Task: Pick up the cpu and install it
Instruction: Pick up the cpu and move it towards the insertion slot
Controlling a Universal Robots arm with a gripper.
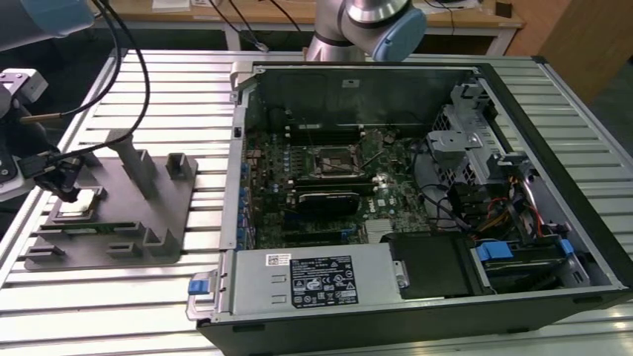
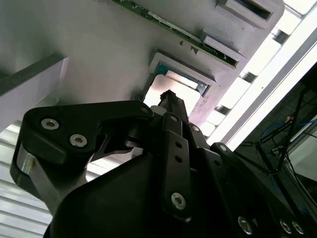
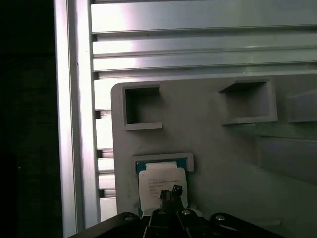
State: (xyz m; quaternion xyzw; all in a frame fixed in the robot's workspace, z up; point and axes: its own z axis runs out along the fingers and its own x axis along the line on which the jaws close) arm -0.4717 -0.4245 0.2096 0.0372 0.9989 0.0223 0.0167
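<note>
The cpu (image 1: 87, 198) is a small flat silver square lying in a shallow recess at the exterior view's left end of the grey fixture plate (image 1: 138, 230). My gripper (image 1: 65, 191) hangs right over it, black fingers pointing down. In both wrist views the fingertips (image 3: 170, 190) meet in one narrow point above the cpu (image 3: 159, 176), with no gap between them. The chip's pale top (image 2: 174, 85) shows just past the finger ends (image 2: 169, 97). Whether the tips touch it I cannot tell. The motherboard socket (image 1: 334, 159) lies inside the open computer case (image 1: 554, 111).
Grey upright blocks (image 1: 133, 159) rise from the fixture plate close to the gripper. Empty square pockets (image 3: 141, 105) sit in the plate beyond the cpu. Black cables (image 1: 133, 67) hang near the arm. The case holds a black block (image 1: 331, 200), a power supply (image 1: 307, 278) and drive bays.
</note>
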